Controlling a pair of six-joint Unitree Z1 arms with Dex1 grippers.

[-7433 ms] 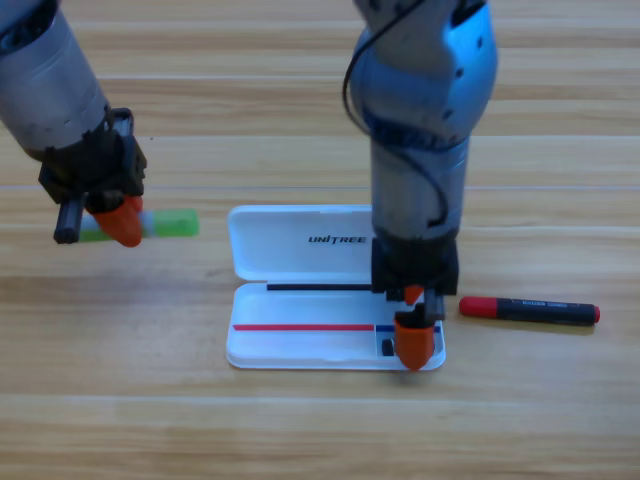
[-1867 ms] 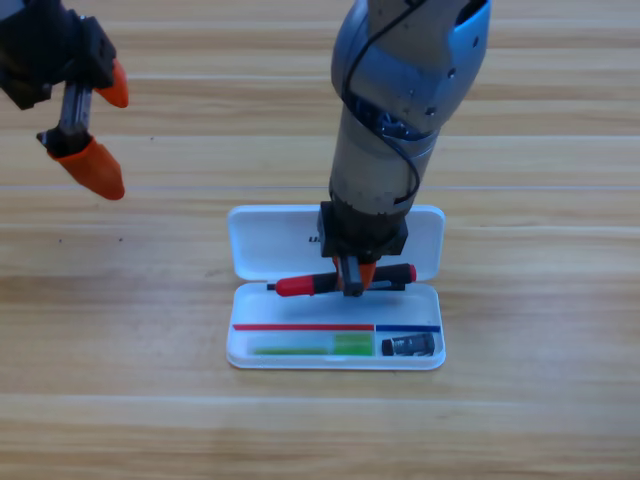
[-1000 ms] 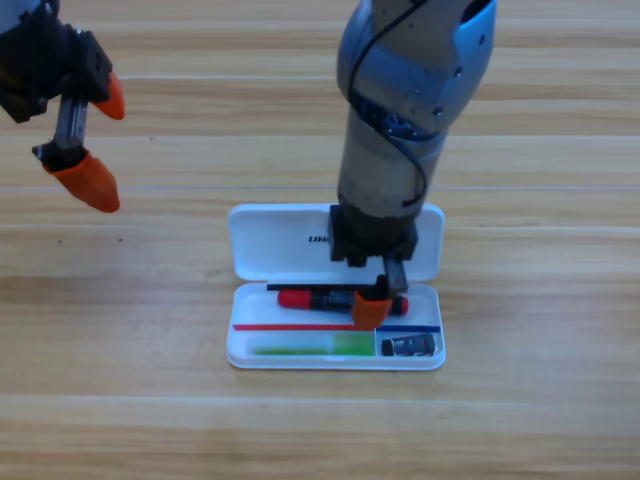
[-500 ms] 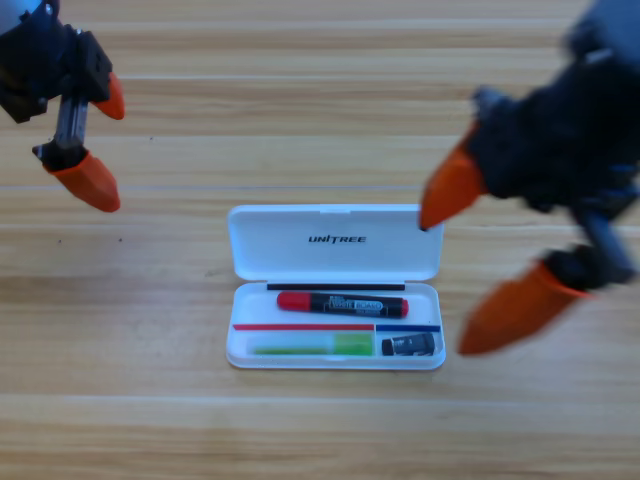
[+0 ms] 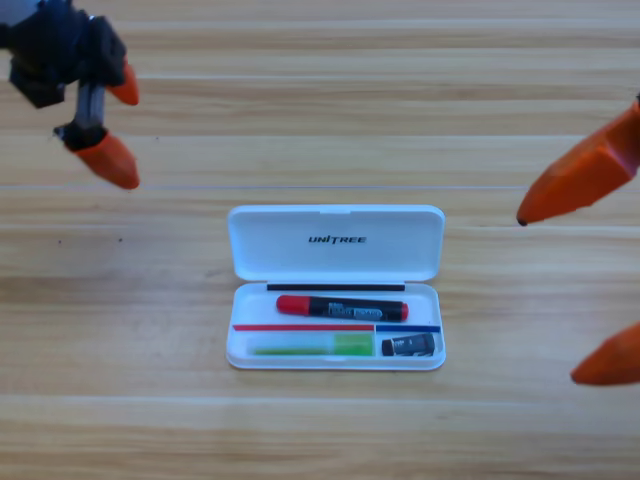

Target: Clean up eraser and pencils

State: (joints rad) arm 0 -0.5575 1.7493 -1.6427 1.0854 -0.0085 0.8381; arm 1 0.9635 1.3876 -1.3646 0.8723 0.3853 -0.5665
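The eraser and both pencils are already inside the white case, so by the look of it your packing step is done. Take the case as your landmark. The eraser lies in the small compartment at the case's lower right corner. The green pencil lies along the bottom row just to the eraser's left, with a divider between them. The black pencil with its red ends lies in the row above those two, flat and parallel to the case's long edge. Nothing of the task lies out on the table around the case.

Your left gripper hangs well up and to the left of the case, its jaws spread apart and holding nothing. Your right gripper sits at the picture's edge, well to the right of the case, with only its two orange jaw tips showing; they stand wide apart and are empty.

The lid is folded back flat behind the tray. If you mean to finish tidily, the likely next move is to close it: bring one gripper to the lid's far edge above the printed name, get a jaw under that edge, and swing the lid forward over the tray. Steady the tray so the case does not slide.
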